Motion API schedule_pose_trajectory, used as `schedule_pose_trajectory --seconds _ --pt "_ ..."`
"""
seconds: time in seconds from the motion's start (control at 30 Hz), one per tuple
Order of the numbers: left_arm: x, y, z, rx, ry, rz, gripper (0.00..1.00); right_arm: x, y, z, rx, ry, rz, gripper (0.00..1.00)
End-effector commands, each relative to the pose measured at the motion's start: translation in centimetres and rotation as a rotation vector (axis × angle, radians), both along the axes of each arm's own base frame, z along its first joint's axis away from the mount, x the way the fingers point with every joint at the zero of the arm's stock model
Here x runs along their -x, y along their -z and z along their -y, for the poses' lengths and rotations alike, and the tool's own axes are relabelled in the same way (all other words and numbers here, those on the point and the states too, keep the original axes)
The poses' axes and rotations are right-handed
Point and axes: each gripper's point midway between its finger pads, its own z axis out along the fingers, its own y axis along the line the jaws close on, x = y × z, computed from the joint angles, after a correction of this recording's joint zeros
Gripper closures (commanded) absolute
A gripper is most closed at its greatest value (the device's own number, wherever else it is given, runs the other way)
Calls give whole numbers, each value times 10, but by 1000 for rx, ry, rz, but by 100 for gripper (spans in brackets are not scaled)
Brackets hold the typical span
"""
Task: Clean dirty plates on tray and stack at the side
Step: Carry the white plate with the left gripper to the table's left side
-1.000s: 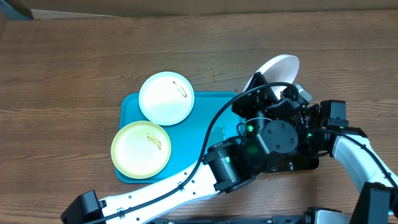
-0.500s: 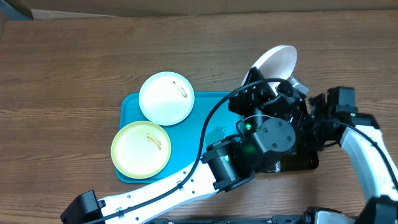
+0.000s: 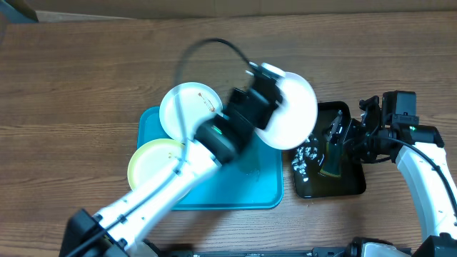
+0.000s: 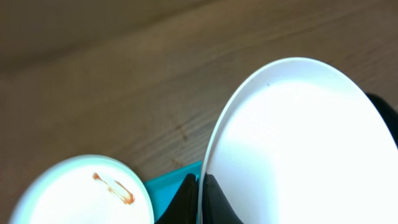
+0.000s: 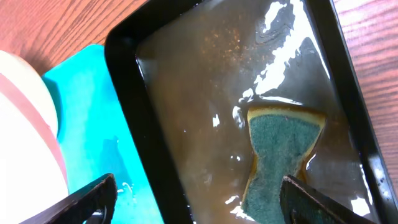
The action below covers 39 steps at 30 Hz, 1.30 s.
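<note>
The left claw [image 4: 200, 188] is pressed together on the rim of one white plate [image 3: 293, 113], gripping only its edge and carrying it in the air over the right side of the turquoise tray [image 3: 250, 187], just left of the black tray [image 3: 353, 187]. The plate looks thin, stiff and light, probably easy to lift, but an edge pinch leaves it free to swing or slip, more so if it is wet, so a deep, firm bite on the rim seems wise. The second white plate [image 3: 187, 114], with an orange-brown smear, lies at the tray's far left corner, its rim jutting past the tray's edge. The pale yellow plate [image 3: 153, 165] sits nearer, also overhanging on the left. Those overhanging rims look like the best places to take hold, since a flat plate offers little else. The right claw [image 5: 205, 202] is spread wide and holds nothing, poised over the sponge [image 5: 283, 155] lying in the black tray's murky water on the table [image 3: 86, 71].
</note>
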Motion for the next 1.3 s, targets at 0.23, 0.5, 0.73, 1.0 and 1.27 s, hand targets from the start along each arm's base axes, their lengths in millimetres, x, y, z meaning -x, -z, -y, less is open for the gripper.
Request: schedule_pose_trajectory --seconds 0.23,0.5,0.73,1.0,1.27 --pt "-44 -14 -200 623 -298 -297 96 -3 -7 -10 51 -48 21 12" --pt "-11 28 -405 581 -888 -265 96 0 -7 -31 50 -120 25 10" --pt "20 108 -467 431 -1095 -442 96 1 -7 -43 56 -160 33 7" --pt "20 167 -476 392 -1091 -556 96 -7 -9 -43 63 -164 68 5" --pt "24 166 -504 338 -1165 -502 96 -4 -6 -39 89 -181 60 4"
